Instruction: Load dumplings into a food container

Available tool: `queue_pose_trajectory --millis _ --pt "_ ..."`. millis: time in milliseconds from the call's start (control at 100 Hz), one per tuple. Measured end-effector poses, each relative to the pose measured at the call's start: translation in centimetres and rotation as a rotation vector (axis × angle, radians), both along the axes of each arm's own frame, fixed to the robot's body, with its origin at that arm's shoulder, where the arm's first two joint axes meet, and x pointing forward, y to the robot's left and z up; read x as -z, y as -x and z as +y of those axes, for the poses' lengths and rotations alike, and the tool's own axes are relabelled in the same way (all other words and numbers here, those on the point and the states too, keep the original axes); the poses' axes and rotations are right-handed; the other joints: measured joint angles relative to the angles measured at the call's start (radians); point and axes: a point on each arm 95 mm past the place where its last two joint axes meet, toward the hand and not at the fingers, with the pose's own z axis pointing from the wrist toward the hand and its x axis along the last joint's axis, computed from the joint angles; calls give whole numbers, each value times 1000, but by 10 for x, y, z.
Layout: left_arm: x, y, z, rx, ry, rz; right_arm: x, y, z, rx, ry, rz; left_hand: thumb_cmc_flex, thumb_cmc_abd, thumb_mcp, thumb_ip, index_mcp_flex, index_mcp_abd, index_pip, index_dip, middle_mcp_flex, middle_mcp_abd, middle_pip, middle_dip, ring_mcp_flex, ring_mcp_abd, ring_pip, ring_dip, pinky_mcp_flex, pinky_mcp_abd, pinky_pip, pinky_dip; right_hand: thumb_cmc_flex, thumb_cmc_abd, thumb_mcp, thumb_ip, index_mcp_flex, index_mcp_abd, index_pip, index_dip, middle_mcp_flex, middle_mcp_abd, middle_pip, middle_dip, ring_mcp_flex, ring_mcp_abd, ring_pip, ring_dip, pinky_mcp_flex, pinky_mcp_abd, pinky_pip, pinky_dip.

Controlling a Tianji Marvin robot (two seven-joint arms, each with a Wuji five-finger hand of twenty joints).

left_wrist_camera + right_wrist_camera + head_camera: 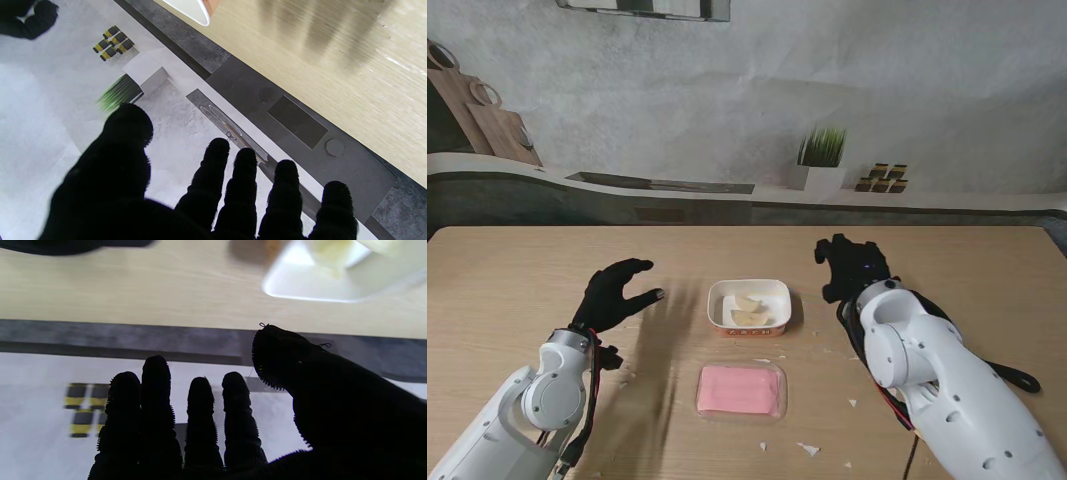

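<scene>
Dumplings [749, 309] lie in the white bowl [723, 308] at the middle of the stand's frame, on the wooden table [517, 290], with my two hands flanking it.

My right arm [937, 390] rises from the lower right corner, and my right hand [852, 267] hovers to the right of the bowl, a little higher in the frame than its rim. Its fingers are spread and it holds nothing. My left hand [615, 294] sits at about the bowl's own level on the left, fingers likewise apart and empty, its fingertips pointing toward the bowl.

The clear container with the pink lining [741, 390] lies in the lower middle of the frame, just nearer to me than the bowl, its long side running left to right. The bowl and container are close but apart.

I judge the right hand slightly closer to the bowl than the left; in its wrist view the bowl [330, 276] and the pale dumplings [328, 251] are blurred at the upper right. Either hand must reach sideways inward to the bowl, then draw back toward me to the container.

White scraps [808, 449] dot the table near the container.
</scene>
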Motion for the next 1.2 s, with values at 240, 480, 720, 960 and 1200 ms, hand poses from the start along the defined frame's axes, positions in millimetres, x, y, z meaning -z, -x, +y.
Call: queue_pose_trajectory --millis 240,480,720,960,1200 --pt "0 -2 -2 11 -10 2 18 7 -64 -72 157 21 0 0 0 0 0 0 0 0 4 0 0 0 0 0 0 0 0 0 0 0 2 0 2 0 0 -35 -22 -13 2 -13 -55 -21 0 -17 -86 -40 0 -3 -81 -2" --pt "2 -6 -5 23 -18 12 48 10 -109 -273 320 41 0 0 0 0 0 -3 0 5 4 0 0 0 0 0 0 0 0 0 0 0 28 -14 55 0 17 -141 -27 -13 27 -115 -99 -26 0 -103 -147 -64 48 -34 -114 -24" --pt "5 -7 -9 35 -33 23 62 4 -141 -326 406 60 0 0 0 0 0 -7 0 9 4 0 0 0 0 0 0 0 0 0 0 0 51 -50 100 0 30 -191 -37 -13 55 -168 -111 -27 0 -162 -194 -84 48 -54 -142 -42" --pt "9 -8 -13 45 -47 39 80 -5 -151 -347 424 66 0 0 0 0 0 -11 0 9 5 0 0 0 0 0 0 0 0 0 0 0 51 -63 110 0 12 -228 -48 -13 53 -192 -124 -27 -13 -175 -214 -100 48 -77 -151 -42" --pt "10 -8 -13 46 -51 42 94 -14 -152 -362 450 88 0 0 0 0 0 -12 0 9 5 0 0 0 0 0 0 0 0 0 0 0 50 -76 111 0 0 -252 -50 -14 34 -203 -130 -27 -47 -186 -213 -100 48 -102 -152 -42"
